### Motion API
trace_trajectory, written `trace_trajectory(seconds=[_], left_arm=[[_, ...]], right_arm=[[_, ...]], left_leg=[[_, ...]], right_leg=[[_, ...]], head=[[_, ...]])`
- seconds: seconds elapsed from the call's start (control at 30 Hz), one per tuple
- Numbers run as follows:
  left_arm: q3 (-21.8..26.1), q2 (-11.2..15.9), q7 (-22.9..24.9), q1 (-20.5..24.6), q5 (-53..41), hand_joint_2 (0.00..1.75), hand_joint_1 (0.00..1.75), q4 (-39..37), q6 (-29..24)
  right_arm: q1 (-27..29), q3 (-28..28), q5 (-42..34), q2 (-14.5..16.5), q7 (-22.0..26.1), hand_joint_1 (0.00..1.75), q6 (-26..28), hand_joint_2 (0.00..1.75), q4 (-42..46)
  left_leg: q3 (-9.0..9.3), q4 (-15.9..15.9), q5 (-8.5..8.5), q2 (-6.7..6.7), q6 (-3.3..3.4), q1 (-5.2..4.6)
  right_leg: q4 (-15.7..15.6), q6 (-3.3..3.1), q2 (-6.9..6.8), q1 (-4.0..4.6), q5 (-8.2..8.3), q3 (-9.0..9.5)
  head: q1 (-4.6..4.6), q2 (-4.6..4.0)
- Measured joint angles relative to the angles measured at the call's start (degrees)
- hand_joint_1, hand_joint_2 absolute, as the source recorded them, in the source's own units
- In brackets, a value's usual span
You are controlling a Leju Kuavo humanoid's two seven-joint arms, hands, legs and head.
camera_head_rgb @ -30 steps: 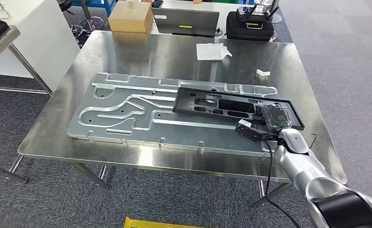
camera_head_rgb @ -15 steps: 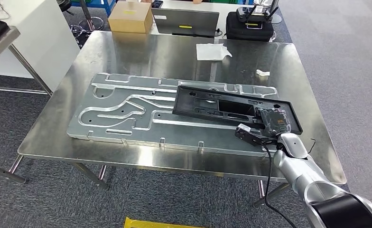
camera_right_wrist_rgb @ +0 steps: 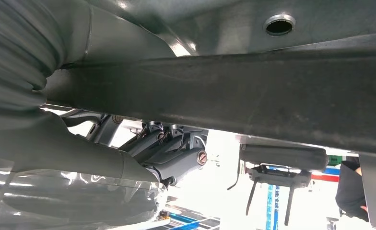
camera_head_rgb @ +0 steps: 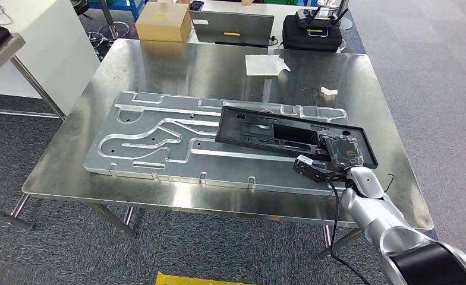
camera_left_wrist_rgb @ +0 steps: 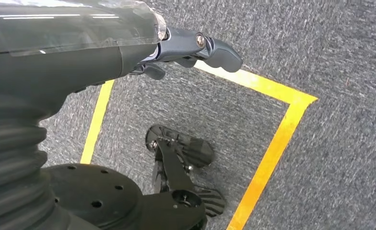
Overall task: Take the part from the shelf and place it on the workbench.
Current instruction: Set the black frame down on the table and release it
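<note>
Head view: black part lies flat on grey plate on desk. Right robot hand grips its near right corner. Left robot hand hangs empty, fingers loosely apart. Part looks stiff, light, long; take edge rail.

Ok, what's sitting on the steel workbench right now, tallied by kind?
Black part, gripped at its near end by the right hand: 1
Large machined aluminium plate under it: 1
White paper pieces, one large, one small: 2
Total: 4
</note>
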State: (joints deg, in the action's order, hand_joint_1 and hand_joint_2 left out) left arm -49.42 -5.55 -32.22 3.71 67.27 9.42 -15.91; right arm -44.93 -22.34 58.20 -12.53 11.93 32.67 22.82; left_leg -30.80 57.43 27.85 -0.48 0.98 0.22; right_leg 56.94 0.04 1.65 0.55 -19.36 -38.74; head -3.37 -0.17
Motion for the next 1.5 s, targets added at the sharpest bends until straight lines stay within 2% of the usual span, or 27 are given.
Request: trace_trajectory(seconds=[0.33,0.47,0.63,0.8,0.93,1.03,1.17,1.5], left_arm=[[0.00,-0.01,0.01,0.02,-0.01,1.75,0.00,0.01,0.01],[-0.07,0.00,1.01,0.05,-0.20,1.75,0.00,0.02,0.65],[-0.27,-0.04,3.97,0.07,0.02,1.75,0.00,0.02,2.25],[-0.29,-0.05,4.94,0.04,0.43,1.75,0.00,0.00,3.56],[-0.37,-0.04,5.08,0.04,0.56,1.75,0.00,0.00,3.92],[-0.39,-0.04,5.31,0.04,0.91,1.75,0.00,0.00,4.24],[-0.38,-0.04,5.23,-0.09,1.35,1.75,0.00,0.01,4.46],[-0.39,-0.32,4.35,-0.15,1.73,1.75,0.00,0.01,4.97]], right_arm=[[-0.13,0.00,0.01,0.05,0.01,1.75,-0.01,1.75,-0.31],[-0.11,0.00,-0.07,0.05,0.01,0.00,0.01,0.00,-0.33],[-0.06,0.00,-0.57,0.05,-0.15,0.00,0.03,0.00,-0.33],[-0.04,0.02,-0.74,-0.09,-0.32,0.00,0.18,0.00,-0.33],[0.00,0.36,-2.82,-1.14,1.96,0.00,1.54,0.00,0.03],[-0.67,0.80,-4.02,-2.29,3.31,0.00,0.39,0.00,1.31],[-4.57,1.66,-5.88,-3.83,4.28,0.00,-1.85,0.00,3.93],[-14.53,3.38,-13.41,-6.28,5.08,0.00,-11.98,0.00,11.40]], left_leg=[[0.05,0.00,0.00,0.00,0.00,0.00],[0.08,0.00,0.00,0.00,0.00,0.00],[0.17,0.00,0.03,0.02,-0.03,0.00],[0.39,0.00,0.10,0.13,-0.08,0.00],[0.43,0.00,0.16,0.35,-0.12,0.01],[0.38,0.00,0.13,0.34,-0.11,0.00],[0.27,0.00,0.04,0.27,-0.11,-0.01],[0.25,0.00,0.00,0.15,-0.17,0.00]], right_leg=[[0.00,0.00,0.00,0.01,0.00,0.05],[0.00,0.00,0.00,0.01,0.00,0.06],[-0.01,0.00,0.06,0.06,-0.02,0.14],[-0.01,-0.07,0.19,0.05,-0.08,0.31],[-0.01,-0.07,0.35,-0.06,-0.08,0.32],[0.02,-0.06,0.32,-0.12,-0.07,0.30],[0.09,-0.06,0.22,-0.16,-0.06,0.19],[0.17,-0.07,0.17,-0.11,-0.07,0.03]], head=[[0.00,0.00],[0.00,0.00],[0.00,0.00],[0.00,0.00],[0.00,0.00],[0.00,0.00],[0.01,0.00],[0.00,0.00]])
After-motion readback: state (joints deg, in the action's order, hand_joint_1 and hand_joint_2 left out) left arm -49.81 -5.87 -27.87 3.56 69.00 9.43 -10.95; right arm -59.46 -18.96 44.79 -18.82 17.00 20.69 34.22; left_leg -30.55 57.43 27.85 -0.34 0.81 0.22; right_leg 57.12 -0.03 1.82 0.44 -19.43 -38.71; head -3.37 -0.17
